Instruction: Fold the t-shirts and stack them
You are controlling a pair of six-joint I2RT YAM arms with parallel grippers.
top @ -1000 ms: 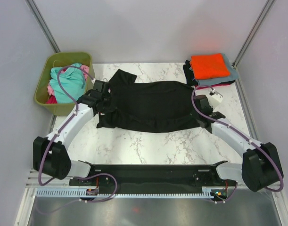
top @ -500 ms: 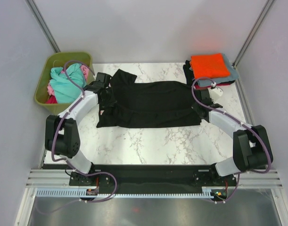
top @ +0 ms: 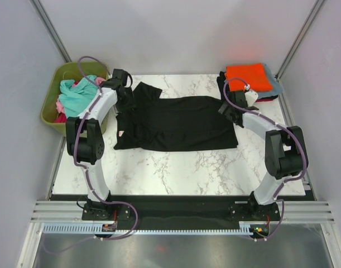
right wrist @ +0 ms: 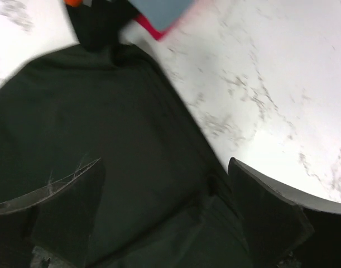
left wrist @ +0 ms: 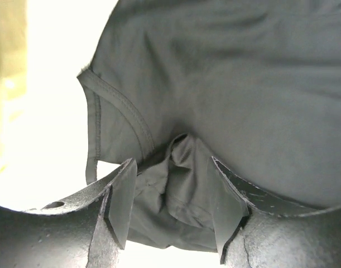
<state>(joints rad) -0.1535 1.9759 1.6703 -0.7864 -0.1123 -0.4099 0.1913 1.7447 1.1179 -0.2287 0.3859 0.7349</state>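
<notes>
A large black t-shirt [top: 176,123] lies folded across the middle of the marble table, its small white tag [top: 121,134] at the left edge. My left gripper [top: 123,92] stands at its back-left corner. In the left wrist view the left gripper [left wrist: 172,178] is open, with a loose bunch of black cloth [left wrist: 178,184] standing between the fingers. My right gripper [top: 226,109] is at the shirt's back-right corner; it [right wrist: 164,167] is wide open just above the black cloth [right wrist: 103,123], holding nothing.
Folded t-shirts are stacked at the back right, orange [top: 247,77] on top of grey-blue [top: 273,86] and red ones. An olive-green tub [top: 50,114] at the back left holds teal [top: 78,96] and pink shirts. Bare marble [top: 176,173] lies near the arms.
Both arms reached toward the back, carrying the shirt's near edge over it. Both grippers, shut on the cloth before, have opened and let it go.
</notes>
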